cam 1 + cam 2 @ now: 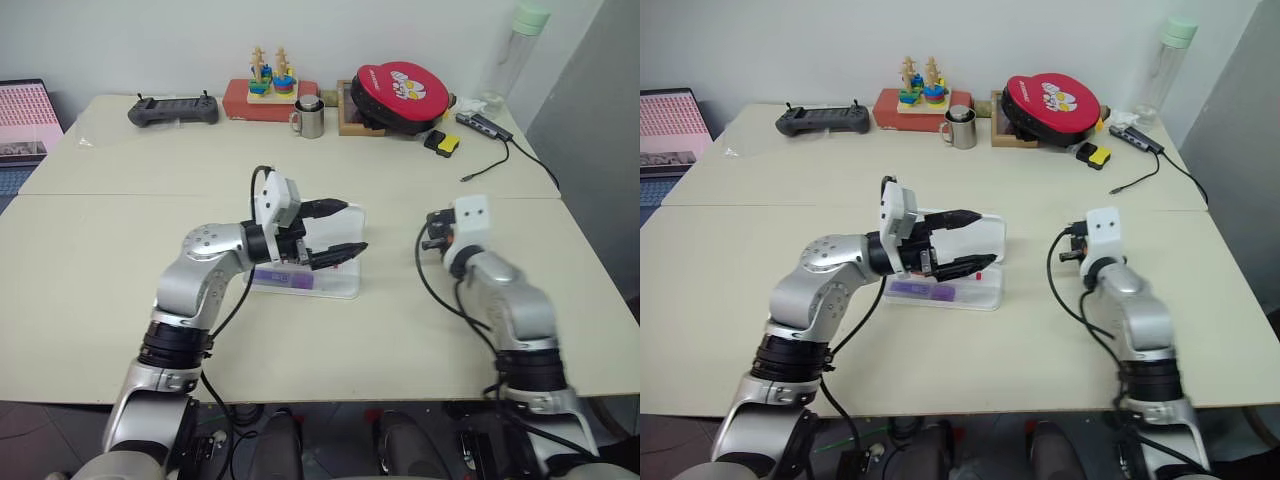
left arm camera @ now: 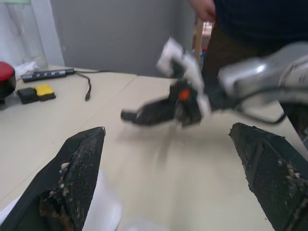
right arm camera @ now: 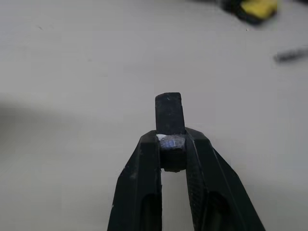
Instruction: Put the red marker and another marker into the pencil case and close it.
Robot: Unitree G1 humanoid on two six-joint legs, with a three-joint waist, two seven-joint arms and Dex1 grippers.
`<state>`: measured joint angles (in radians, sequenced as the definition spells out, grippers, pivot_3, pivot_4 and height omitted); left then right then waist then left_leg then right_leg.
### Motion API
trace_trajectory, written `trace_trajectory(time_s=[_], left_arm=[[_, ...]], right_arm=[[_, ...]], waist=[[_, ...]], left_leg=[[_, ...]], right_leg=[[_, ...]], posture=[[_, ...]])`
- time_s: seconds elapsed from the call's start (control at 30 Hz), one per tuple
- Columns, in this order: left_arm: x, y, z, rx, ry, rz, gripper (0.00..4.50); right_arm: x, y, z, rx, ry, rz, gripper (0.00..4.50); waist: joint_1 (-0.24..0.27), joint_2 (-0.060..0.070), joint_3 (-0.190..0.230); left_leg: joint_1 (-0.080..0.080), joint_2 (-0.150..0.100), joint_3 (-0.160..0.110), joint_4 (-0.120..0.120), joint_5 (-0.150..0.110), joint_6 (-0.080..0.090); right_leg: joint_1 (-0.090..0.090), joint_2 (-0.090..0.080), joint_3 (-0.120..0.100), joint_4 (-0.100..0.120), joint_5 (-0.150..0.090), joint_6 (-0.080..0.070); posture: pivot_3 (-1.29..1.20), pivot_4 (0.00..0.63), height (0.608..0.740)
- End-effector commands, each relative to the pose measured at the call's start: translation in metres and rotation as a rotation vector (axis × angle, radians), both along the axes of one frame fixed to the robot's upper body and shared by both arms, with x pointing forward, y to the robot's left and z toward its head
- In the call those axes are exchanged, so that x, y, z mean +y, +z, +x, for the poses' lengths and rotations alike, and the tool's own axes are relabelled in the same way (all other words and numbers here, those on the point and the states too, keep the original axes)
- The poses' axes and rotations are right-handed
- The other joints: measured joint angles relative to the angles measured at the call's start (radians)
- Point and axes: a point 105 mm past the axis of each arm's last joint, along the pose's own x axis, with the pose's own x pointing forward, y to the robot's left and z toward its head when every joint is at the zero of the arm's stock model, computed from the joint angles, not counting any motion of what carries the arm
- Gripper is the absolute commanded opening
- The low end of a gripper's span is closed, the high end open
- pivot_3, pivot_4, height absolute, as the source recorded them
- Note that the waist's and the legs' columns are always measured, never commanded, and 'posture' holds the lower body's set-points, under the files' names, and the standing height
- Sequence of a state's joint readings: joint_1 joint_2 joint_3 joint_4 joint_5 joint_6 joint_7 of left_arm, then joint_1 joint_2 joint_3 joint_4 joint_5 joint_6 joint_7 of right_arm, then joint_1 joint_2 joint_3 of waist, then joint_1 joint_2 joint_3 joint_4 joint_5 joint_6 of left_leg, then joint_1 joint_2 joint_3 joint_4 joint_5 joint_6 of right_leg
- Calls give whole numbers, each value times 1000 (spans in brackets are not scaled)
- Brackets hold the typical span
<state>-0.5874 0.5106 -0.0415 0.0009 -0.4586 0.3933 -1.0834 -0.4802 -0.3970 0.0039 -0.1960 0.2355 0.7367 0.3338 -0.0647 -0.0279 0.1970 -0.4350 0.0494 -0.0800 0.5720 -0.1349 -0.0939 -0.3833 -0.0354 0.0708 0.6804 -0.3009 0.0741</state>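
The pencil case (image 1: 335,285) lies open mid-table, its white lid (image 1: 975,236) raised. The lilac marker (image 1: 925,292) lies inside it. A small red tip (image 1: 983,262) shows at the case's edge by my left fingers; whether it is the red marker I cannot tell. My left gripper (image 1: 355,227) hovers over the case, open and empty. To the right, above bare table, my right gripper (image 3: 171,137) is shut on a small black cap-like piece (image 3: 169,113). That gripper (image 2: 144,115) also appears in the left wrist view.
Along the far edge stand a game controller (image 1: 172,110), a metal mug (image 1: 310,118), a stacking toy (image 1: 270,85), a red round case (image 1: 400,92), a yellow-black block (image 1: 442,143) and a cabled hub (image 1: 485,125). A person (image 2: 250,24) stands beyond the table's right side.
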Motion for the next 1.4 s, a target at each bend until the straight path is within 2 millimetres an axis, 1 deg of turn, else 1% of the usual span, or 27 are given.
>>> trace_trajectory(time_s=[0.03,0.1,0.17,0.27,0.33,0.4,0.47,0.53,0.7,0.77,0.8,0.93,0.97,1.0,1.07,1.1,1.13,1.17,1.2,1.23,1.27,1.3,1.33,1.37,1.4], left_arm=[[35,-8,-11,9,-11,124,4500],[49,-24,-19,51,-37,236,4500],[56,-30,-22,69,-53,288,4500],[68,-32,-27,83,-67,345,4500],[75,-35,-30,102,-62,361,4500],[78,-36,-32,109,-48,361,4500],[78,-36,-32,101,-35,356,4500],[76,-33,-31,93,-25,342,4500],[75,-31,-30,82,-11,333,4500],[75,-30,-29,80,3,327,4500],[75,-30,-29,79,7,323,4500],[73,-28,-29,75,15,309,4500],[73,-27,-29,72,19,303,4500],[72,-26,-28,69,25,296,4500],[71,-25,-28,66,31,288,4500],[71,-25,-28,67,37,278,4500],[71,-23,-27,68,58,252,4500],[72,-22,-26,69,74,234,4500],[73,-19,-25,65,106,204,4500],[75,-17,-25,63,128,185,4500],[77,-11,-25,64,151,141,4500],[78,-8,-25,65,167,110,4500],[80,-4,-25,59,190,88,4500],[84,-1,-23,49,226,66,4500],[89,0,-21,46,261,51,4500]], right_arm=[[58,10,-63,57,567,-34,323],[66,-2,-79,151,689,-87,323],[69,-11,-83,194,736,-132,323],[87,-29,-60,220,720,-202,323],[97,-36,-49,232,714,-215,323],[102,-38,-40,229,704,-218,323],[104,-38,-35,227,706,-221,323],[105,-40,-34,234,717,-236,323],[105,-40,-33,238,720,-245,323],[106,-41,-35,237,734,-253,1042],[107,-40,-36,235,742,-253,1196],[107,-36,-36,226,747,-252,2116],[107,-36,-36,224,746,-253,2257],[107,-35,-35,222,746,-253,2610],[107,-34,-35,220,747,-253,3049],[108,-32,-35,213,746,-251,3257],[109,-21,-36,190,764,-225,3582],[110,-13,-37,173,777,-207,3753],[112,1,-42,152,823,-165,3952],[113,10,-46,139,857,-139,3952],[113,23,-45,122,872,-103,3952],[113,31,-45,112,880,-79,3952],[113,39,-39,93,860,-60,3809],[113,49,-29,70,823,-32,3596],[113,59,-17,47,775,1,3483]], waist=[[-12,0,0],[-14,0,0],[-14,0,0],[-10,-1,0],[-15,-1,1],[-16,-1,1],[-12,-1,1],[1,-2,1],[10,-1,1],[9,-1,1],[9,-1,1],[8,-2,1],[8,-2,1],[8,-2,1],[8,-2,1],[8,-1,1],[8,-1,1],[8,-1,1],[8,-1,1],[8,-1,1],[8,-1,1],[7,-1,1],[6,-1,1],[6,-1,1],[5,-1,1]], left_leg=[[0,1,0,-1,0,0],[1,1,-1,-2,0,0],[0,1,0,-1,0,0],[0,1,0,0,0,0],[0,1,0,1,0,0],[0,1,0,2,0,0],[0,1,0,2,1,0],[-1,1,0,2,1,0],[-2,1,0,0,0,0],[-2,1,0,0,0,0],[-2,1,0,0,0,0],[-2,1,0,0,0,0],[-2,1,0,1,0,0],[-2,1,0,1,0,0],[-2,1,0,1,0,0],[-2,1,0,1,0,0],[-2,1,0,1,0,0],[-2,1,0,1,0,0],[-2,1,0,1,0,0],[-2,1,0,1,0,0],[-2,1,0,1,0,0],[-2,1,0,1,0,0],[-2,1,0,1,0,0],[-2,1,0,1,0,0],[-2,1,0,1,0,0]], right_leg=[[0,1,0,0,-1,-1],[0,1,-1,0,-1,-2],[0,1,-1,0,-1,-2],[0,0,-1,0,-2,0],[-1,0,0,-1,-3,-3],[-1,0,0,0,-2,-3],[-1,0,0,0,-2,-3],[-1,0,0,0,0,1],[-3,0,-1,0,0,-1],[-3,0,-1,0,0,-1],[-3,0,-1,0,0,-1],[-3,0,-1,0,-1,0],[-3,0,-1,0,0,0],[-3,0,-1,0,0,1],[-2,0,-1,0,0,1],[-2,0,-1,0,0,1],[-2,0,-1,0,0,1],[-2,0,-1,0,0,1],[-3,0,-1,0,0,1],[-3,0,0,0,0,1],[-3,0,0,0,0,0],[-3,0,-1,0,0,0],[-3,0,0,0,0,0],[-3,0,-1,1,0,0],[-3,1,-1,1,0,0]], posture=[[0,150,740],[0,150,740],[0,150,740],[0,150,740],[0,150,740],[0,150,740],[0,150,740],[0,150,740],[0,150,740],[0,150,740],[0,150,740],[0,150,740],[0,150,740],[0,150,740],[0,150,740],[0,150,740],[0,150,740],[0,150,740],[0,150,740],[0,150,740],[0,150,740],[0,150,740],[0,150,740],[0,150,740],[0,150,740]])
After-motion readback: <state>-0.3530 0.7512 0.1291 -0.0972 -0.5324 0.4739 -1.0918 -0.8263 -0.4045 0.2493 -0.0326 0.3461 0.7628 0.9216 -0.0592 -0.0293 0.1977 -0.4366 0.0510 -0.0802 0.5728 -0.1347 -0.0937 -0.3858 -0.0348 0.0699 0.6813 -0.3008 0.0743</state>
